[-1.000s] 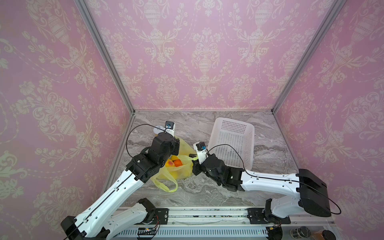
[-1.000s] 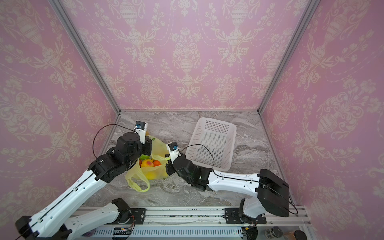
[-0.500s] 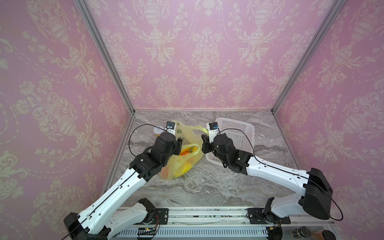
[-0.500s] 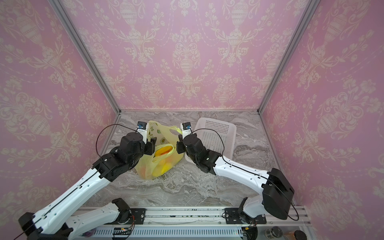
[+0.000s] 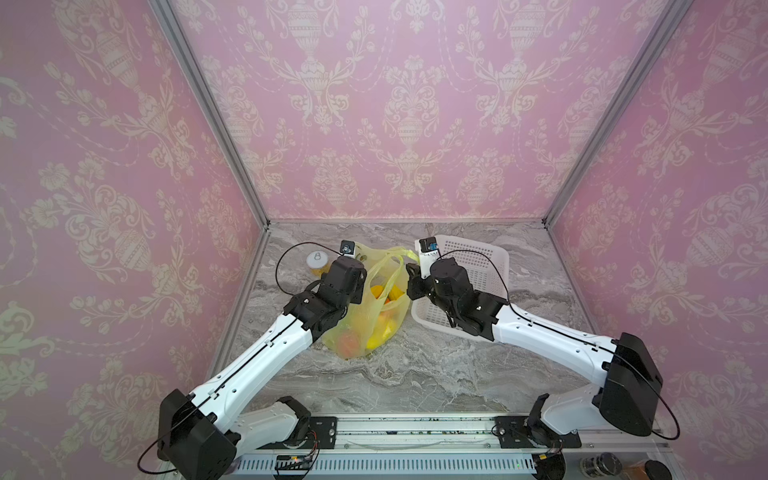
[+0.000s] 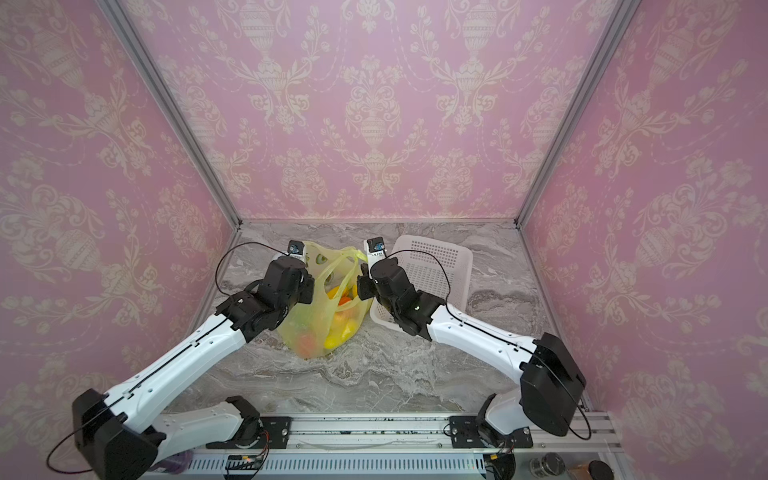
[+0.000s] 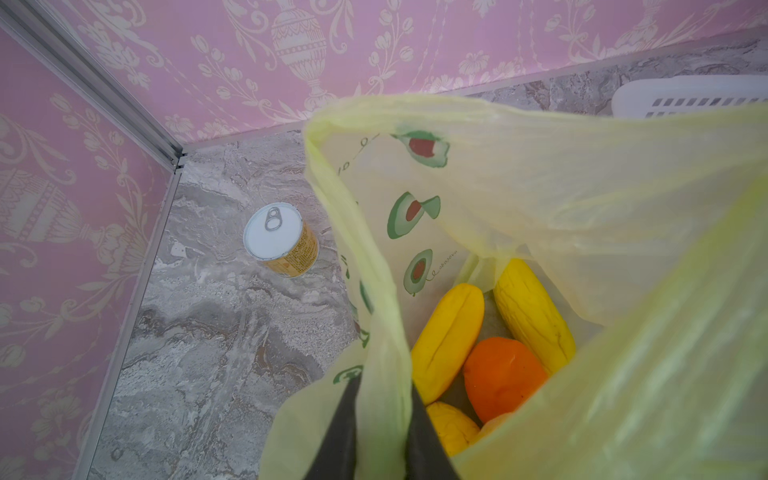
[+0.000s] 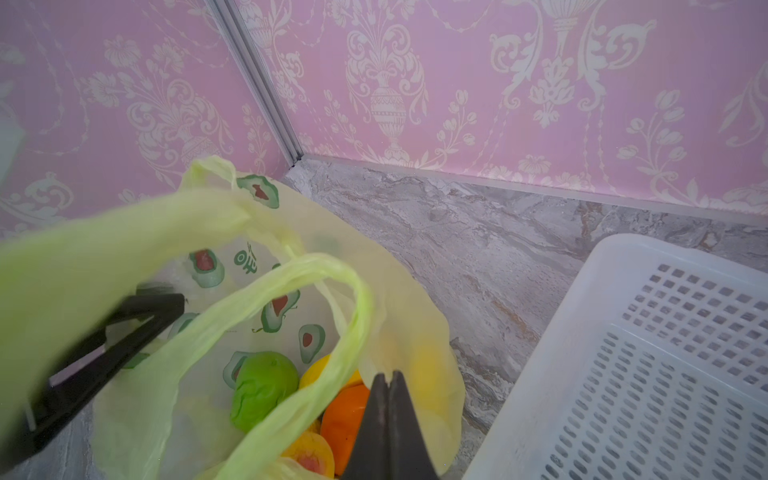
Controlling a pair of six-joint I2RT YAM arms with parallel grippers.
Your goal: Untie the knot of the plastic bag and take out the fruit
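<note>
The yellow-green plastic bag (image 5: 365, 324) with avocado prints hangs stretched between my two grippers, mouth open, in both top views. My left gripper (image 7: 384, 384) is shut on a band of the bag's rim; its dark fingers (image 8: 141, 316) also show in the right wrist view. On the opposite side my right gripper (image 8: 388, 376) is shut on the thin bag wall. No knot shows; one loop handle (image 8: 291, 282) hangs free across the mouth. Fruit lies inside: an orange (image 7: 503, 374), two long yellow ones (image 7: 449, 340), a green knobbly one (image 8: 262, 386) and a peach (image 8: 311, 455).
A white perforated basket (image 5: 482, 257) stands right of the bag, close under my right arm, and also shows in the right wrist view (image 8: 665, 353). A small yellow can with a white pull-tab lid (image 7: 276, 237) stands by the left wall, behind my left wrist.
The right gripper has risen, the left has come down, and the right has moved toward the back wall, away from the left. The bag went from slumped low near the front to stretched between them with its mouth open.
</note>
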